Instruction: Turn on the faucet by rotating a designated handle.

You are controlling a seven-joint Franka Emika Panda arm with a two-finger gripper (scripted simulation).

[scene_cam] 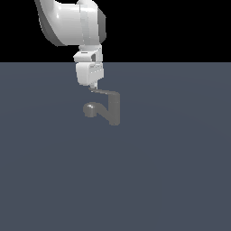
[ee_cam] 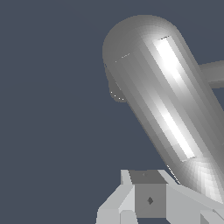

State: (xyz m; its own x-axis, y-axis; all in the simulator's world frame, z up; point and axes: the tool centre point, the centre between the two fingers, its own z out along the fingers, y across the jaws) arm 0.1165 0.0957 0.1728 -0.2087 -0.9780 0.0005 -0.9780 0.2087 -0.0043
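The gripper (scene_cam: 94, 85) sits at the tip of the handle (scene_cam: 101, 91) of the faucet (scene_cam: 114, 110); finger opening cannot be told. Advised: push sideways, steadily, keeping contact near the tip.

A simulated scene: flat blue-grey floor (scene_cam: 171, 180) (featureless), black void behind.

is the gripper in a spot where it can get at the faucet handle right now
Probably yes. In the exterior view the gripper sits right at the free end of the handle, at the top of the faucet; nothing stands between them. Whether it actually touches the handle, or whether the jaws are open, cannot be told.
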